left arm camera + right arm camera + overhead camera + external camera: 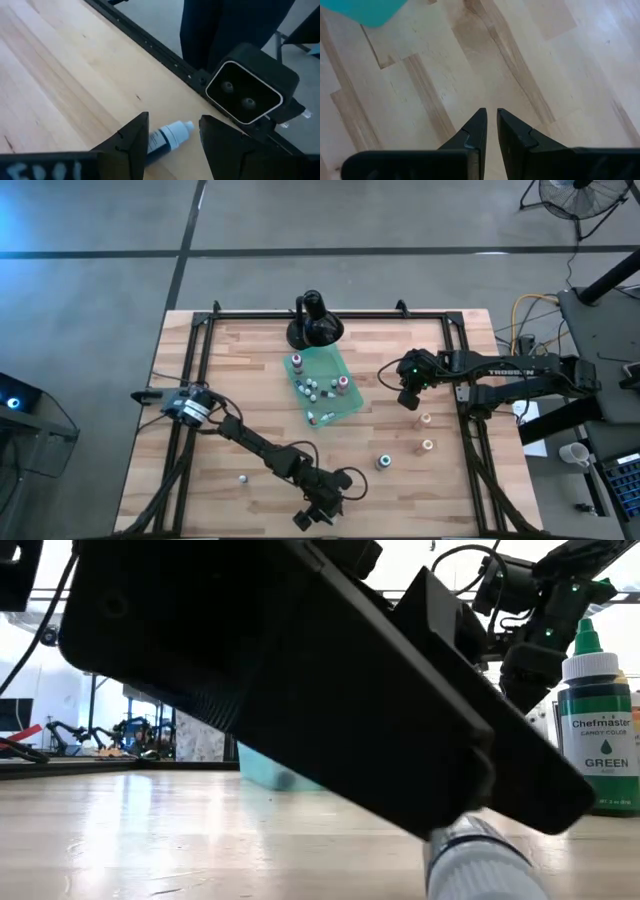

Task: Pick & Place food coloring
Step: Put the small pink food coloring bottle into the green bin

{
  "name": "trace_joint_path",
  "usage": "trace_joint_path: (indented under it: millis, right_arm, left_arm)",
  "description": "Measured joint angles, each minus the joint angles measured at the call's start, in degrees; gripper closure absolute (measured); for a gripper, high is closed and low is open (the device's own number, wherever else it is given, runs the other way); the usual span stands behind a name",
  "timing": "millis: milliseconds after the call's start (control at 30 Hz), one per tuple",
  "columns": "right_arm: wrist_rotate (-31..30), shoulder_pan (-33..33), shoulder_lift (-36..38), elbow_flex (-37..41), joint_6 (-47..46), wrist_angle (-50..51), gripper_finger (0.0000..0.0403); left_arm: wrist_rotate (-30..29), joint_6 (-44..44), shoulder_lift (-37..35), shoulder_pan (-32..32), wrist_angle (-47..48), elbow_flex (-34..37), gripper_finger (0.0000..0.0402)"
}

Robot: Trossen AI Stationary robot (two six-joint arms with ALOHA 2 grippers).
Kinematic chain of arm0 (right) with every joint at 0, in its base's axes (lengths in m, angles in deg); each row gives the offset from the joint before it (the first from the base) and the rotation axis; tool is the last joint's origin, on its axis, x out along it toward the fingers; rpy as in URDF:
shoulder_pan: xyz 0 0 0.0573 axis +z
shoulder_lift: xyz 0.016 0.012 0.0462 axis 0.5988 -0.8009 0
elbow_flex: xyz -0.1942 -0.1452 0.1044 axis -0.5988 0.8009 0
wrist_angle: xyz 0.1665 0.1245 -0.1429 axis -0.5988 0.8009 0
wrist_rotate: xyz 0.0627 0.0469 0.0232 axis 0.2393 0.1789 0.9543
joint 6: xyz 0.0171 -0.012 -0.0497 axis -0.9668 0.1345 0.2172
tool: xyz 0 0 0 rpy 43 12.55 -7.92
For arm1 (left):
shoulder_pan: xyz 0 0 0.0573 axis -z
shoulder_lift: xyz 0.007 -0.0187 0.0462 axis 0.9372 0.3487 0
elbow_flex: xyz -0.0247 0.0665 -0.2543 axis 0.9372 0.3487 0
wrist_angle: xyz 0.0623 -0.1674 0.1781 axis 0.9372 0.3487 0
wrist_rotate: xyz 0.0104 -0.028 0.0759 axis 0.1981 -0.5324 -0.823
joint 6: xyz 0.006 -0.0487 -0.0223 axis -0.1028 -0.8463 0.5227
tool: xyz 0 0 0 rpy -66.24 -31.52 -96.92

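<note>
Near the tabletop's front edge, the left gripper straddles a lying food coloring bottle, fingers parted, grip uncertain. Beside the tray, the right gripper hangs closed, empty.

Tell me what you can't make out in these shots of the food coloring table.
- Low view: the left arm fills most of the picture, hiding the tray and most bottles; only the green bottle reads clearly.
- High view: bottles in the teal tray are too small to tell colours.
- Left wrist view: the lying bottle is partly hidden between the left gripper fingers; its label is unreadable.
- Right wrist view: the tray is cut off by the edge.
</note>
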Motion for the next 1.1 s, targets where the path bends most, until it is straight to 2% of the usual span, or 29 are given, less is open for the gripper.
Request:
trace_joint_path:
  millis: [133, 300, 567, 767, 933, 1100]
  right_arm:
    - [0.0, -0.01, 0.0, 0.0, 0.0, -0.02, 0.0365]
    - [0.0, 0.01, -0.01, 0.0, 0.01, -0.03, 0.0365]
    - [-0.04, -0.01, 0.0, 0.46, 0.23, -0.84, 0.0365]
    - [-0.15, 0.0, 0.01, 0.72, 0.42, -1.36, 0.0365]
    - [-0.13, 0.01, 0.01, 0.78, 0.42, -1.35, 0.0365]
    - [-0.13, 0.01, 0.01, 1.07, 0.45, -1.84, 0.0365]
  left_arm:
    - [-0.15, -0.42, -0.05, -0.01, 1.1, 0.79, 0.0254]
    - [-5.03, -3.04, -0.45, -0.25, 8.24, 0.81, 0.0265]
    - [-12.69, -16.01, -3.53, -1.29, 16.34, 0.95, 0.0279]
    - [-13.88, -22.12, -3.72, -1.37, 17.76, 0.81, 0.0281]
    - [-14.21, -33.05, -4.09, -2.01, 22.26, 0.16, 0.0281]
    - [-18.49, -48.16, -5.49, -1.99, 26.17, 0.65, 0.0281]
